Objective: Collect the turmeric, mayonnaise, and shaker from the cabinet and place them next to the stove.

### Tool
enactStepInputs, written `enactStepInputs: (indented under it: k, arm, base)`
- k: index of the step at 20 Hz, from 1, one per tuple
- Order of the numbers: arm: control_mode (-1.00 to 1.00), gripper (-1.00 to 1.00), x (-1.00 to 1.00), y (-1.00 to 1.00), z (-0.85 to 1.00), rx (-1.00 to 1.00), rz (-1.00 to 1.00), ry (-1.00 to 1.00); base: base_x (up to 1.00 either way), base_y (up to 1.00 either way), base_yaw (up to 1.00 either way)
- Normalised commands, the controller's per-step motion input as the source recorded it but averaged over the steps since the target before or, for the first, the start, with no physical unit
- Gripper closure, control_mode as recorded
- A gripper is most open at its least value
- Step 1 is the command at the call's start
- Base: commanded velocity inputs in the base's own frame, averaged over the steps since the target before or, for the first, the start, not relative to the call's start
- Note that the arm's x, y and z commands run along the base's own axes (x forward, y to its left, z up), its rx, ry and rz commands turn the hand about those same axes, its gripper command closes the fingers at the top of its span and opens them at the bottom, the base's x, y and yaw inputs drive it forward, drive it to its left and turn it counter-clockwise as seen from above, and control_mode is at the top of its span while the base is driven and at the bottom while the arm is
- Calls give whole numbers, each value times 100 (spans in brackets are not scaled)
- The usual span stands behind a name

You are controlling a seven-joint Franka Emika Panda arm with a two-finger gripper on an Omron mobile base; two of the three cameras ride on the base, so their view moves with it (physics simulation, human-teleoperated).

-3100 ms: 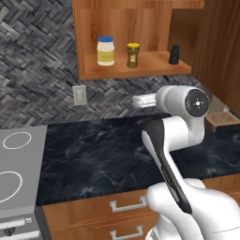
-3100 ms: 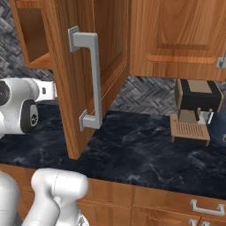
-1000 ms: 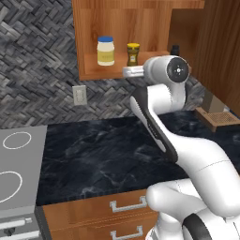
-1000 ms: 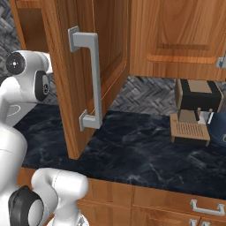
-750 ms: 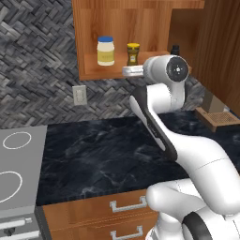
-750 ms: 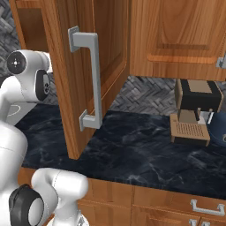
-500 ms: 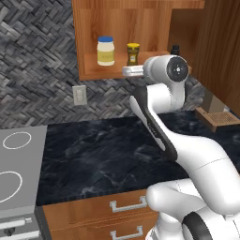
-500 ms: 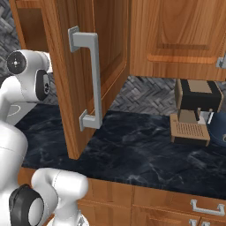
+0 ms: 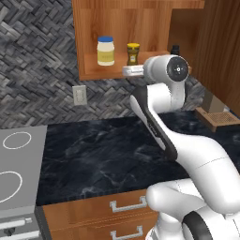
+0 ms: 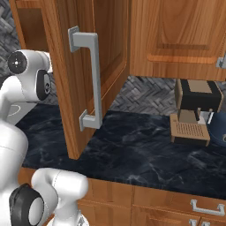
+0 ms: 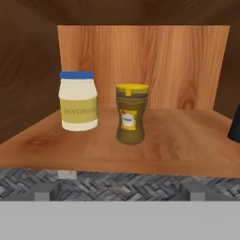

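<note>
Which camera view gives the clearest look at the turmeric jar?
The hand view: the turmeric stands close and nearly centred on the cabinet shelf, lid and label readable. The left base view shows it small and distant beside the mayonnaise. In the right base view the open door hides the shelf.

The hand view looks straight into the open cabinet (image 11: 145, 61). On its wooden shelf (image 11: 178, 150) stand two jars, both upright. The mayonnaise (image 11: 78, 101) is on the left, cream-white with a blue lid and a pale yellow label. Just beside it, on its right and a little nearer to the camera, stands the turmeric (image 11: 131, 114), smaller, with a yellow lid. They do not touch. At the right edge a dark shape (image 11: 235, 125) is cut off. Below the shelf, the two fingertips (image 11: 43, 191) of the claw stand far apart.
</note>
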Motion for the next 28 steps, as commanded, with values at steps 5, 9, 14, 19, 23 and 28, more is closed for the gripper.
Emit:
enactStepInputs:
  k: [5,9,14,19,23,28]
  arm:
    - [-100,-100,25,0,7,0,0,0]
    - [-100,-100,25,1,25,0,0,0]
    - [-100,-100,23,0,26,0,0,0]
    - [-100,-100,38,-3,4,0,0,1]
    - [-100,-100,53,-23,0,6,0,6]
    - [-100,-100,49,-22,0,5,0,5]
  base:
    - [0,0,0]
    - [0,0,0]
    - [0,0,0]
    - [0,0,0]
    - [0,0,0]
    - [0,0,0]
